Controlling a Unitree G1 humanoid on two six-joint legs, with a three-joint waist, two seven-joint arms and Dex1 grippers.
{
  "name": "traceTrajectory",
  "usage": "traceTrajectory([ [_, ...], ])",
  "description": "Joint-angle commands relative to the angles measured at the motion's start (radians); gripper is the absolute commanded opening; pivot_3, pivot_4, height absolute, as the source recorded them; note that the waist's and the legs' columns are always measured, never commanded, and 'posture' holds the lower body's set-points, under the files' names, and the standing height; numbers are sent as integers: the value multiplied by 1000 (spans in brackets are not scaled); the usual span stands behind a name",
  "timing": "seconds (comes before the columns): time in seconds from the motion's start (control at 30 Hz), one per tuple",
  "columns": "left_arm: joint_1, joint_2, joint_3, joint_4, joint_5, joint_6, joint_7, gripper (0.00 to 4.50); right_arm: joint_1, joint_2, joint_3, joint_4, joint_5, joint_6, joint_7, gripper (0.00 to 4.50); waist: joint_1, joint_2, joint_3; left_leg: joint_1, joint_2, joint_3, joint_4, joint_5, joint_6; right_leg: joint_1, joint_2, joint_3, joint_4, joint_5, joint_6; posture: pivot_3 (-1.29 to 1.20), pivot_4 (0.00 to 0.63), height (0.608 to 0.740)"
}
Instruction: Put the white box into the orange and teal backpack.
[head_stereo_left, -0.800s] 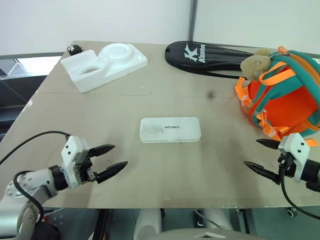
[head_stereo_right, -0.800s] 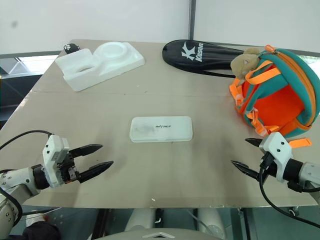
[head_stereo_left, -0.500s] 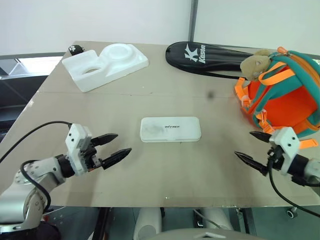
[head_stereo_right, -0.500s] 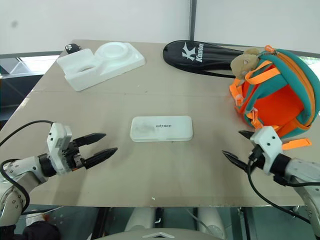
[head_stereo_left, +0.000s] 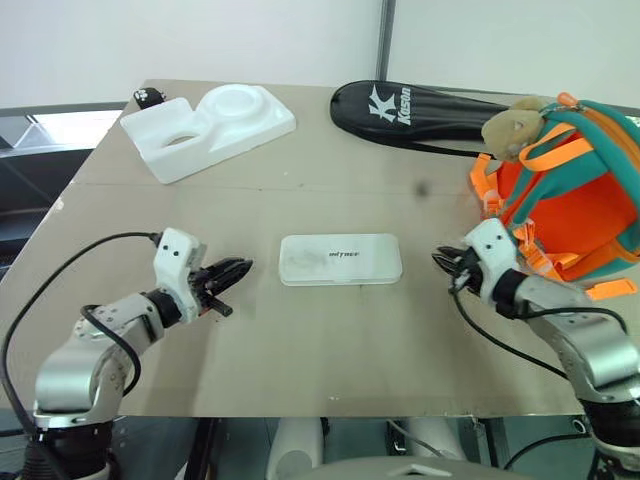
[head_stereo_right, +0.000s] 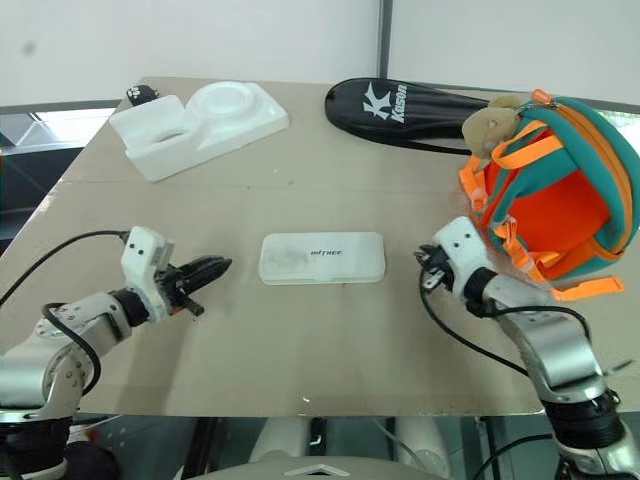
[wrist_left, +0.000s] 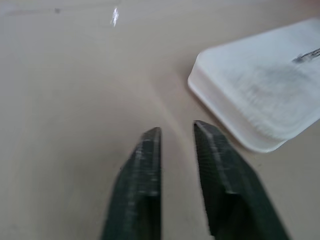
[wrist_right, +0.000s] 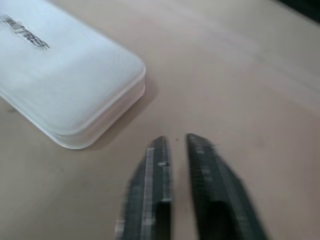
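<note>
Behind the white box (head_stereo_left: 341, 259) lie foam block (head_stereo_left: 208, 130) and racket bag (head_stereo_left: 430, 111).

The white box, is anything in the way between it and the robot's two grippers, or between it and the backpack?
Nothing visible is. The white box lies flat on bare table, with the left gripper and right gripper closed, one at each end and apart from it. Bare tabletop also runs from it to the orange and teal backpack.

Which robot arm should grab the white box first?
Probably either: the left pincer and right pincer each sit shut, beside opposite ends of the white box. The right is nearer the backpack, so slightly better.
</note>
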Motion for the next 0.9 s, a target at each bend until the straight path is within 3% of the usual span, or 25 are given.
traceTrajectory([
  [0.03,-32,-3,-49,7,53,-3,23,76,-53,20,66,72,-97,-45,-36,0,3,0,0,0,0,0,0,0,0,0,0,0,0,0,0,0,150,740],
  [0.17,-78,-36,-123,7,91,-15,29,76,-119,83,111,156,-114,-84,-4,0,2,0,0,0,0,0,1,0,0,0,0,0,1,0,0,0,150,740],
  [0.27,-89,-50,-182,-19,121,-37,15,76,-116,71,165,138,-99,-105,100,0,0,0,0,1,0,0,2,0,0,1,0,0,1,0,1,0,150,740],
  [0.37,-65,-35,-211,-52,122,-53,-35,76,-73,62,135,64,-20,-93,182,0,1,0,0,1,0,0,1,0,0,1,0,0,1,1,1,0,150,740],
  [0.53,39,-5,-192,-151,69,-39,-118,76,47,4,39,-61,65,-35,237,0,-2,0,0,1,0,0,0,0,0,1,0,0,1,1,2,0,150,740],
  [0.67,110,-17,-145,-208,41,-53,-127,76,129,-44,3,-99,41,-51,222,0,-3,0,0,2,0,0,0,0,0,1,0,0,1,-1,-1,0,150,740],
  [0.77,118,19,-54,-147,-54,78,-150,76,163,-60,-40,-86,36,-58,208,0,-5,0,-1,2,0,-1,1,0,0,2,0,0,1,-1,-1,0,150,740],
  [0.9,67,78,109,-49,-274,342,-175,1305,174,-95,-66,-61,22,-87,222,0,-11,0,-1,4,1,-1,2,0,0,2,0,-1,2,-1,-1,0,150,740],
])
